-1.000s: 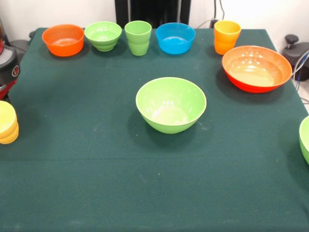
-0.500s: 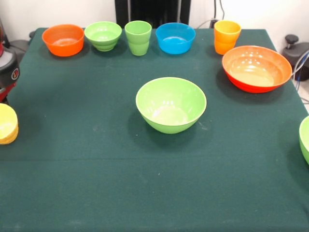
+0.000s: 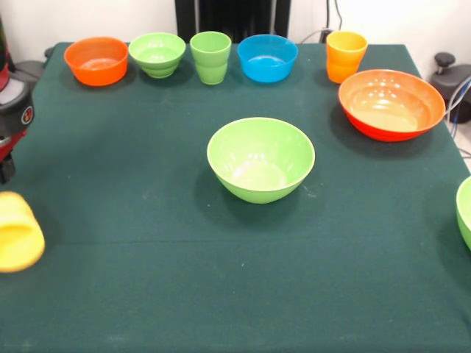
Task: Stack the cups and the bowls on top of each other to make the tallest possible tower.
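A dark green table cloth carries 5 bowls and 3 cups in the front view, with a further bowl partly in frame.

Along the far edge, from left to right in the picture, stand a small orange bowl, a small light green bowl, a light green cup, a small blue bowl and an orange-yellow cup. All 5 are upright, mouths up, and each shows an empty interior. The small light green bowl and the light green cup stand just beside each other; whether they touch cannot be told.

A large orange-red bowl sits near the right side, just in front of the orange-yellow cup, and is empty. A large light green bowl stands alone at the table's centre, well apart from the rest, also empty. The rim of a second large light green bowl shows at the right edge, mostly cut off.

The yellow cup is at the left edge, tilted off upright; its contents cannot be seen. No item is stacked on another.

A red and black part of the arm shows at the left edge above the yellow cup. The gripper itself cannot be made out, so its state cannot be told.
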### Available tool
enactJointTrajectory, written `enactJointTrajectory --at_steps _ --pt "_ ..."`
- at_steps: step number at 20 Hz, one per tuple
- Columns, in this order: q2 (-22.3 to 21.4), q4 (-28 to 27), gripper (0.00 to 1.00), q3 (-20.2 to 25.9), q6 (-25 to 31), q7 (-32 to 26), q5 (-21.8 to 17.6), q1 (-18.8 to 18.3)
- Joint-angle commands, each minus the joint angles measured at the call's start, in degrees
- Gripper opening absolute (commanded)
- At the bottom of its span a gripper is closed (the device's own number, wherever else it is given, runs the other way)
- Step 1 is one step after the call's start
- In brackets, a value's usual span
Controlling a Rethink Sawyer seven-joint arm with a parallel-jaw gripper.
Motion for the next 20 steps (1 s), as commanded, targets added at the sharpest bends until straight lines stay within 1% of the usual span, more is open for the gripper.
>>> enactJointTrajectory --at_steps 1,4,8,11,14,18,20 --pt "-0.08 -3.98 0.00 -0.71 11.42 19.58 3.80 5.17" --pt "0.48 -4.76 0.00 -1.61 12.52 20.84 5.01 5.86" --pt "0.74 -4.72 0.00 -1.74 11.74 18.32 4.71 5.56" --pt "0.00 -3.48 0.00 -0.86 9.98 13.71 3.74 4.24" --pt "-0.08 -4.04 0.00 -0.42 8.51 8.40 1.96 1.96" --pt "1.01 -7.07 0.00 1.30 6.80 -0.46 -0.48 -3.04" --pt "1.64 -8.97 0.00 1.74 6.92 -3.18 -1.31 -4.78"
